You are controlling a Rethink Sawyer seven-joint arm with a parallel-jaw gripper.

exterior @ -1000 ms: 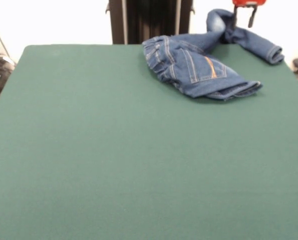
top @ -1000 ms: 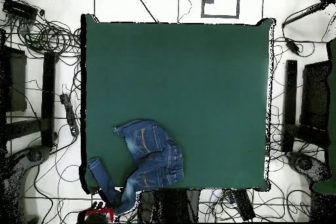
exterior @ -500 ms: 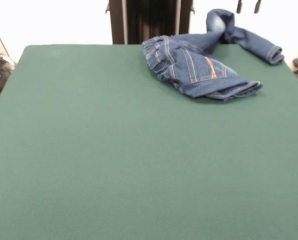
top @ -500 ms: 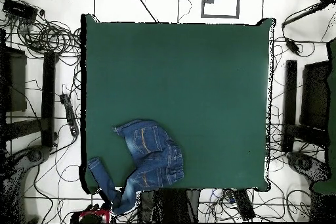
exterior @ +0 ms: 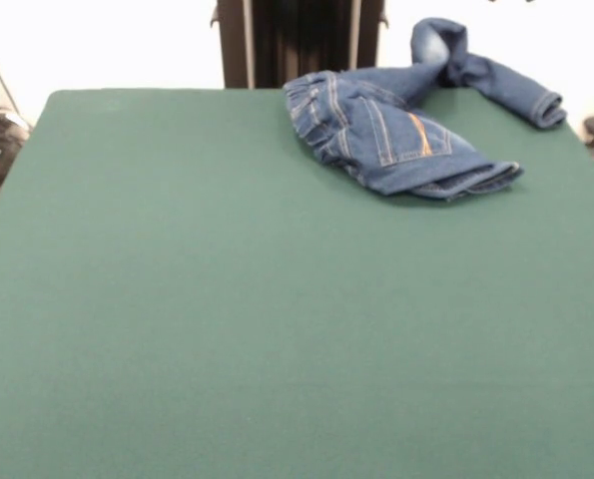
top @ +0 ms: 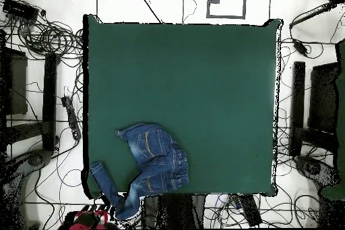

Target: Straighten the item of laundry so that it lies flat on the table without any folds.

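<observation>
Dark green felt covers the wide rectangular counter (exterior: 227, 299), and almost all of that cloth lies bare. Cables and stands clutter the pale floor (top: 162, 1) around it in the overhead view.

The small pair of blue denim jeans with orange stitching (exterior: 401, 135) sits bunched at the corner of the counter beside the robot's base (top: 151, 163). Its seat and back pocket face up in a crumpled mound, with the lower hem doubled under along the near edge in the front view. One leg (exterior: 496, 80) twists up into a hump and trails away toward the counter's edge; from above that leg (top: 108, 185) bends in a sharp V right at the rim, its fold seeming to reach past the corner.

The red and black gripper (top: 87, 219) shows only as a red blur off the counter's corner in the overhead view, just beyond the leg's bend and apart from the denim. The jaws stand wide open.

By my reading, the straightening is barely begun, since the garment is still folded in several places and nothing holds it. The next move likely calls for coming down on the trailing leg or a hem, gripping a single layer, and drawing it inward over the open felt so the twist unwinds.
</observation>
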